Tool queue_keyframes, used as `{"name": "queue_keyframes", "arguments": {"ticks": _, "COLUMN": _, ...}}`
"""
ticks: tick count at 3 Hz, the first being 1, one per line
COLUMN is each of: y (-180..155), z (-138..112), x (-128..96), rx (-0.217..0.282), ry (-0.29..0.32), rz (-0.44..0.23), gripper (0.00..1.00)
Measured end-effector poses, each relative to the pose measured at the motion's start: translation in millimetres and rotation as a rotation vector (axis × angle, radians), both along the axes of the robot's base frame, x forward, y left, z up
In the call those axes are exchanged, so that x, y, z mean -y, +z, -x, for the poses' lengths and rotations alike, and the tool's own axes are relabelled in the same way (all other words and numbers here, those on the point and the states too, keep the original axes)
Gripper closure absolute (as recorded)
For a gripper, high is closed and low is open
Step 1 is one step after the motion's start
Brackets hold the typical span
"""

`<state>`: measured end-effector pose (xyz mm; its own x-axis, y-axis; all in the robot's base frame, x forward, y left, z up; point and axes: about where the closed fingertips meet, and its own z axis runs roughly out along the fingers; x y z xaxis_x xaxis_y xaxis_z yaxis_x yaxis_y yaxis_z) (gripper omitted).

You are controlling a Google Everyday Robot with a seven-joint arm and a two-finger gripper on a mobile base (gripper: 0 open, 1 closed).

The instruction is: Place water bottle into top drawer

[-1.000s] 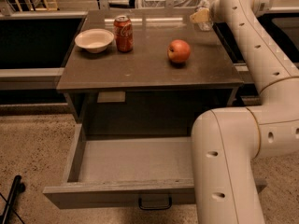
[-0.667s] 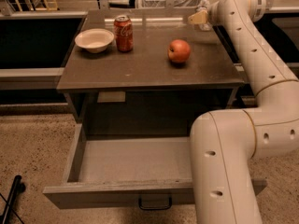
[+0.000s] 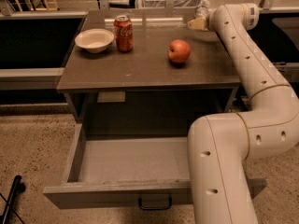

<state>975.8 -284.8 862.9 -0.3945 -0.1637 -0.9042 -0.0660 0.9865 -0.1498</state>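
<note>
My jaws hang over the far right corner of the brown flat-topped desk [image 3: 140, 73], at the end of my white arm [image 3: 243, 64]. They are apart, but I cannot make out the small clear plastic water bottle there. The wide grey top drawer [image 3: 74, 155] stands pulled out below, its dark metal handle [image 3: 155, 203] facing front; my arm covers its right part. On the desk, a white round bowl [image 3: 95, 39] sits just beside a red Coca-Cola can [image 3: 124, 33], with a red apple [image 3: 179, 51] further right.
</note>
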Motion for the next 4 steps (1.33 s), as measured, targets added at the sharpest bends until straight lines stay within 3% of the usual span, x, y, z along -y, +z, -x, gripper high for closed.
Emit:
{"name": "queue_keyframes", "arguments": {"ticks": 2, "y": -15, "z": -12, "x": 7, "rx": 0.039, "ry": -0.019, "rz": 0.016, "gripper": 0.03}}
{"name": "queue_keyframes", "arguments": {"ticks": 4, "y": -21, "z": -19, "x": 11, "rx": 0.071, "ry": -0.032, "rz": 0.022, "gripper": 0.40}}
